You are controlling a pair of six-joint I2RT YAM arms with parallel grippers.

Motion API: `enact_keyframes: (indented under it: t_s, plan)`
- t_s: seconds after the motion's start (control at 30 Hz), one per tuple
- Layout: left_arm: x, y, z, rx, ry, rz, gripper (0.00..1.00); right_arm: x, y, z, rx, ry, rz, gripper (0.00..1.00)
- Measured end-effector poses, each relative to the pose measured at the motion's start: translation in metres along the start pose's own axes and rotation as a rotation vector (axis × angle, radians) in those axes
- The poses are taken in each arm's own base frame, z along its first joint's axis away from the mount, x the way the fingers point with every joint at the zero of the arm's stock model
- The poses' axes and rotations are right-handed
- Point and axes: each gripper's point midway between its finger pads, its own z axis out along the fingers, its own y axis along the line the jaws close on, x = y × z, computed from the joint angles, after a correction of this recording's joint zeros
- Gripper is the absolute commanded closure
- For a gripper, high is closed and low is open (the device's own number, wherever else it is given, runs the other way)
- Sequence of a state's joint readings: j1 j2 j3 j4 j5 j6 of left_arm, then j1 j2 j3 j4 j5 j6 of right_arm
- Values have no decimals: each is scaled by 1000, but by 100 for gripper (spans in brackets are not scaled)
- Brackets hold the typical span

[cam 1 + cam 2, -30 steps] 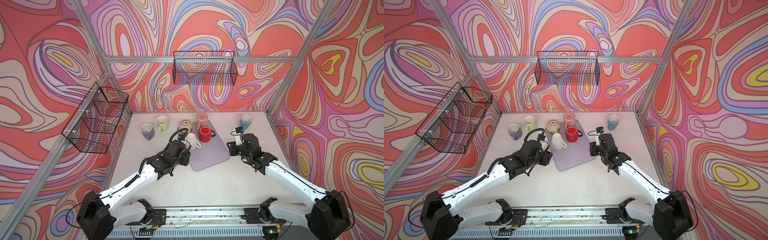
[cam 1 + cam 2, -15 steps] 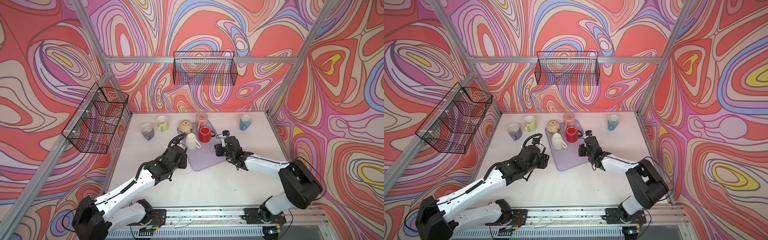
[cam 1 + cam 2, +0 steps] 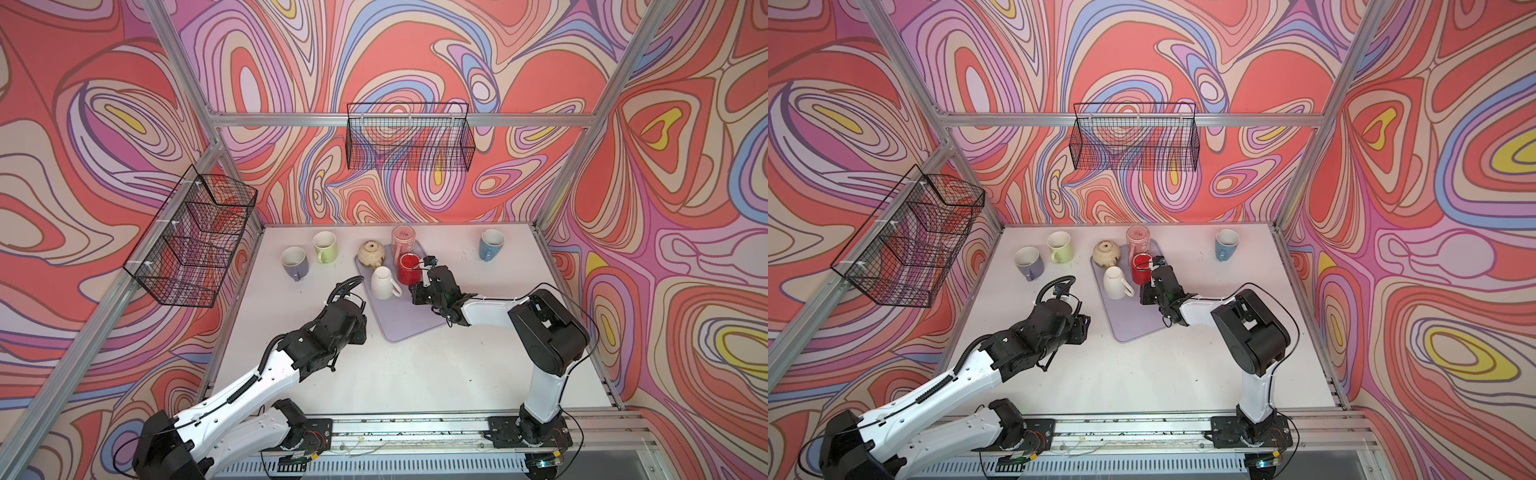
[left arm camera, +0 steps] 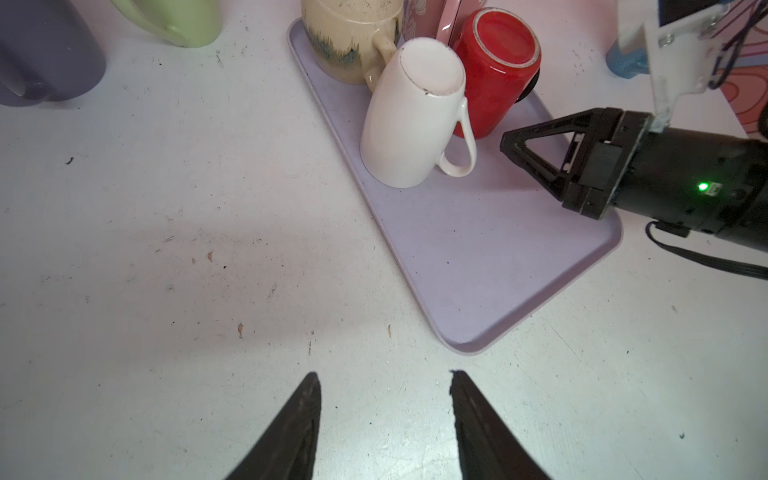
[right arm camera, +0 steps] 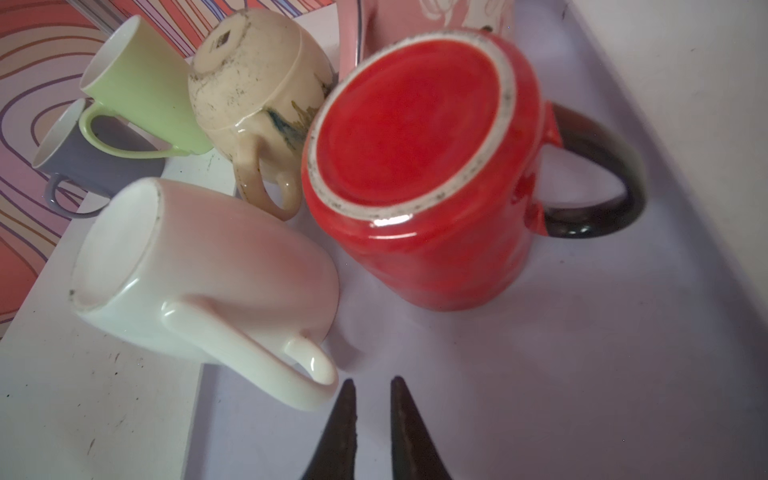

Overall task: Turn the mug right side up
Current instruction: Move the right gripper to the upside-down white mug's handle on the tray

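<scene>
1. In the left wrist view the frame edge cuts off the purple mug (image 4: 41, 54), the green mug (image 4: 174, 20) and the cream mug (image 4: 349, 37).
2. The pink mug (image 4: 432, 14), at twelve o'clock from the red mug (image 3: 409, 268) in both top views, is mostly hidden behind its neighbours in that wrist view.
3. The blue mug (image 4: 625, 62) shows only a sliver behind the right arm's white bracket (image 4: 665, 50).
4. The left gripper (image 4: 384, 374) has its fingertips hidden under its own wrist in both top views.

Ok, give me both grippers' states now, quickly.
Left gripper: open, holding nothing.
Right gripper: all but shut, holding nothing.
</scene>
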State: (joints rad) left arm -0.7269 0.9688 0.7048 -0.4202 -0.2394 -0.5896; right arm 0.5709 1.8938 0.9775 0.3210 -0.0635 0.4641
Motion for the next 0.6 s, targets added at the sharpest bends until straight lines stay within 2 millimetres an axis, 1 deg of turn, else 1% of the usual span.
enact_keyframes:
  t_s: [0.1, 0.23, 0.5, 0.6]
  plan:
    - [0, 2, -2, -2, -7, -7, 47, 3, 5, 9, -31, 23, -1, 89]
    - [0, 4, -4, -4, -16, -10, 47, 3, 13, 20, -71, 40, -4, 92]
    - [1, 7, -5, -13, -19, -9, 48, -6, 24, 28, -112, 37, -13, 96]
    - [2, 8, -5, -19, -20, -8, 48, -4, 27, 29, -133, 48, -12, 97]
